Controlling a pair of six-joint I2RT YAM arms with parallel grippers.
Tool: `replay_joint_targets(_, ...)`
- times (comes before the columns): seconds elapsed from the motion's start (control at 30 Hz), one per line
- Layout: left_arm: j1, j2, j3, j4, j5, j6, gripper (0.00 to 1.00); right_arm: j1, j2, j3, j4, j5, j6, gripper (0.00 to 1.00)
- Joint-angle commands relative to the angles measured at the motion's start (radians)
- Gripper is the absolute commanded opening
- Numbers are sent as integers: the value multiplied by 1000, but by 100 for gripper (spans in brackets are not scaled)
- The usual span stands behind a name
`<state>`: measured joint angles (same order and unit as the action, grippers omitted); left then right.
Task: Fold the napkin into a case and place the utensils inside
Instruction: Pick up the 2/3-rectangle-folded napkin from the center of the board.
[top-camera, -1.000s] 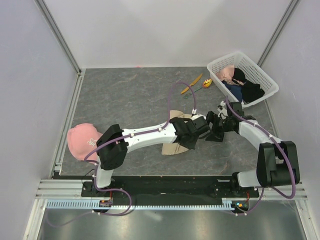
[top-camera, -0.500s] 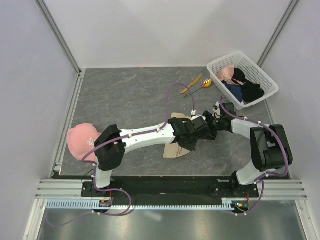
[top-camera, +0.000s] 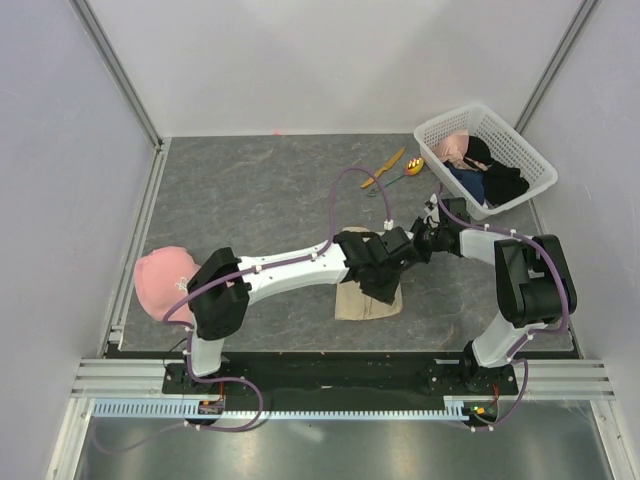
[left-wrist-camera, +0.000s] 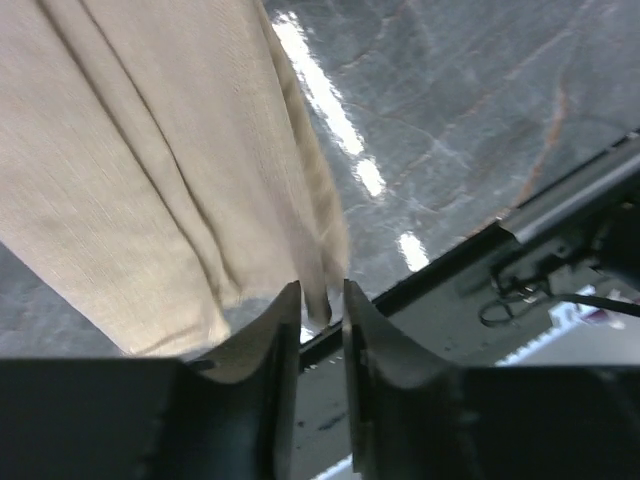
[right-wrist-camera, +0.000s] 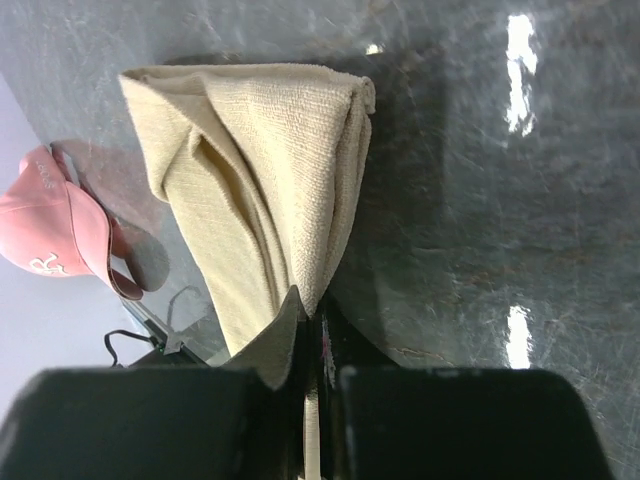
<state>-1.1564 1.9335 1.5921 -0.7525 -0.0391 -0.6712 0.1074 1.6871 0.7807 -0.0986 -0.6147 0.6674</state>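
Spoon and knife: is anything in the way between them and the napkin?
Nothing lies on the table between spoon, knife and napkin. Only the left gripper and right gripper hang right at the napkin.

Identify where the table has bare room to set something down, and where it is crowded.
Bare: the wide far-left stretch between the pink cap and the knife; also the near strip between the napkin and the right arm's base. Crowded: where both arms meet, and beside the basket.
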Motion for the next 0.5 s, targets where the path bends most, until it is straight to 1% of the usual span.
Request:
replay_joint_targets(0.0, 49, -89, -15, 94, 134, -14, 37, -3, -7, 60, -13, 7, -48, 1)
replay_joint_targets(0.07, 113, -134, -69, 145, 175, -30, 36, -2, -4, 68, -41, 9, -74, 0)
replay_joint_targets(0.17, 222, -156, -124, 214, 217, -54, 31, -3, -1, 84, -84, 21, -95, 0)
replay_joint_targets(0.23, 302, -142, -142, 248, 240, -65, 21, 3, -4, 92, -114, 33, -114, 0)
replay_joint_targets(0.3, 340, -87, -136, 288, 255, -56, 14, 6, -7, 104, -134, 41, -130, 0)
replay_joint_targets(0.33, 369, -64, -135, 304, 258, -53, 12, 8, -10, 109, -148, 47, -132, 0)
replay_joint_targets(0.4, 394, 14, -103, 335, 284, -47, 10, 9, -12, 112, -158, 52, -137, 0)
replay_joint_targets(0.47, 400, 77, -75, 346, 301, -45, 9, 14, -13, 127, -179, 64, -137, 0)
